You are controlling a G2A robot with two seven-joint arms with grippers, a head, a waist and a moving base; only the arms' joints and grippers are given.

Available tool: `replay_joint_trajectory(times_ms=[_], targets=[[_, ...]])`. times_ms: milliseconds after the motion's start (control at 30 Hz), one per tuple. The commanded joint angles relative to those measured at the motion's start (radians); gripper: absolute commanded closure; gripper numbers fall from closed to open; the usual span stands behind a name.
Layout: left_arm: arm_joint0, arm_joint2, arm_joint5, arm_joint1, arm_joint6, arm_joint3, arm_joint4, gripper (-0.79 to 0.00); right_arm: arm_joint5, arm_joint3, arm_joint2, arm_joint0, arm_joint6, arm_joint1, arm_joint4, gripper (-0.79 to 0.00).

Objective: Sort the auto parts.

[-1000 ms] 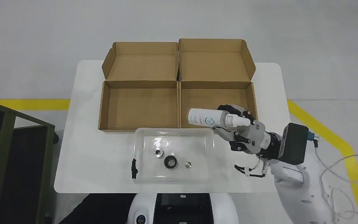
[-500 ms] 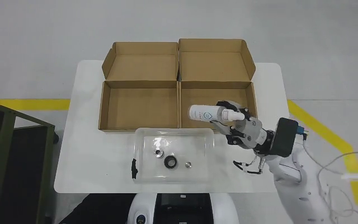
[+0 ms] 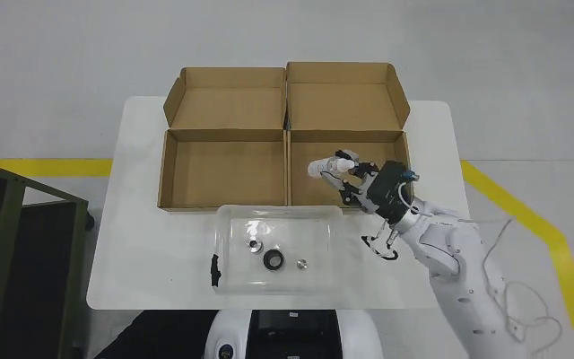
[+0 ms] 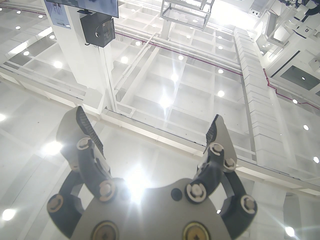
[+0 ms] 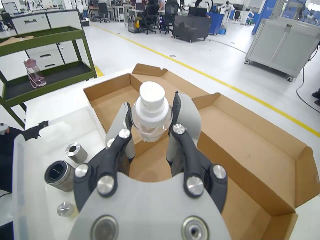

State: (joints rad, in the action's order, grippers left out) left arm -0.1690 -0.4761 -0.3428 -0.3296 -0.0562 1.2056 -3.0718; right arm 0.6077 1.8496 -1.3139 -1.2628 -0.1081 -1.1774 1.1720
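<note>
The left cardboard box (image 3: 222, 170) and right cardboard box (image 3: 386, 148) look empty, so sorting seems barely begun. The clear tray (image 3: 278, 208) holds three metal parts (image 3: 273, 261). The right tool (image 5: 151, 103) clenches a spray bottle (image 5: 152, 92) over the right cardboard box; the left tool (image 4: 147, 126) is released.

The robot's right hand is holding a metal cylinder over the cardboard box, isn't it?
Not quite: the right hand holds a white-capped bottle, not a metal cylinder, over the cardboard box. The right wrist view shows it.
</note>
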Motion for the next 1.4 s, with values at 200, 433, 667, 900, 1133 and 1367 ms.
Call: replay_joint_trajectory(times_ms=[200,433,667,900,1133,1367], targets=[[0.0,0.0,0.0,0.0,0.0,0.0,0.0,-0.785,-0.058,-0.125,0.084,0.105,-0.111,-0.013,0.002,0.0],[0.0,0.0,0.0,0.0,0.0,0.0,0.0,-0.785,-0.097,-0.22,0.145,0.195,-0.205,-0.026,0.0,0.0],[0.0,0.0,0.0,0.0,0.0,0.0,0.0,-0.785,-0.117,-0.306,0.202,0.264,-0.252,-0.04,-0.007,0.0],[0.0,0.0,0.0,0.0,0.0,0.0,0.0,-0.785,-0.145,-0.367,0.237,0.302,-0.262,-0.05,0.008,-0.034],[0.0,0.0,0.0,0.0,0.0,0.0,0.0,-0.785,-0.155,-0.42,0.261,0.326,-0.262,-0.058,0.01,-0.249],[0.0,0.0,0.0,0.0,0.0,0.0,0.0,-0.785,-0.155,-0.44,0.262,0.329,-0.248,-0.06,0.006,-0.785]])
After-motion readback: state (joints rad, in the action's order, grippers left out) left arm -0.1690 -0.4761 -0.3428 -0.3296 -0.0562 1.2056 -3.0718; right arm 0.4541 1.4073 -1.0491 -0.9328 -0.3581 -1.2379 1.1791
